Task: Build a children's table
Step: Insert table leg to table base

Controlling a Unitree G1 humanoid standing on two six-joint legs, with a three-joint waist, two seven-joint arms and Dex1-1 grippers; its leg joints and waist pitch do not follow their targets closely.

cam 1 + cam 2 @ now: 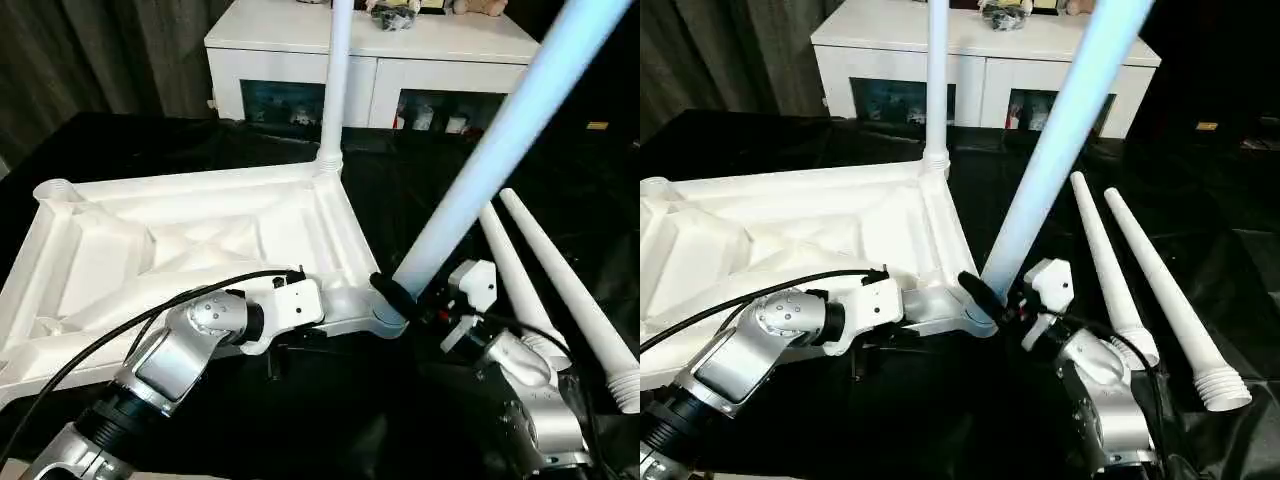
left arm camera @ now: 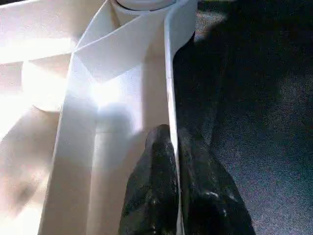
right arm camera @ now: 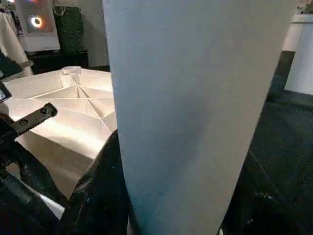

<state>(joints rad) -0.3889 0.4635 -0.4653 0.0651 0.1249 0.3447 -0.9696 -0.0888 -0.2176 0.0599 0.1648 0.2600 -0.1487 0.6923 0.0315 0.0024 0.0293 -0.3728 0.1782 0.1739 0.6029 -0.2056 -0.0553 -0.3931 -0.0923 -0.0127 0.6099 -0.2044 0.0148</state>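
Here, right hand point(image 1: 400, 297) clamped round a leaning leg point(image 1: 490, 150) (foot in the tabletop point(image 1: 180, 240) corner socket), left hand point(image 2: 168, 196) pinching its rim.

Tabletop point(image 1: 200, 240) upside down at left, one leg point(image 1: 336, 80) upright in far corner socket, second leg point(image 1: 490, 150) leaning in near corner socket. Two loose legs point(image 1: 560, 285) lying right. Cabinet point(image 1: 370, 60) behind.

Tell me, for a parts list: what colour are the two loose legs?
White legs, clearest in the right eye view.
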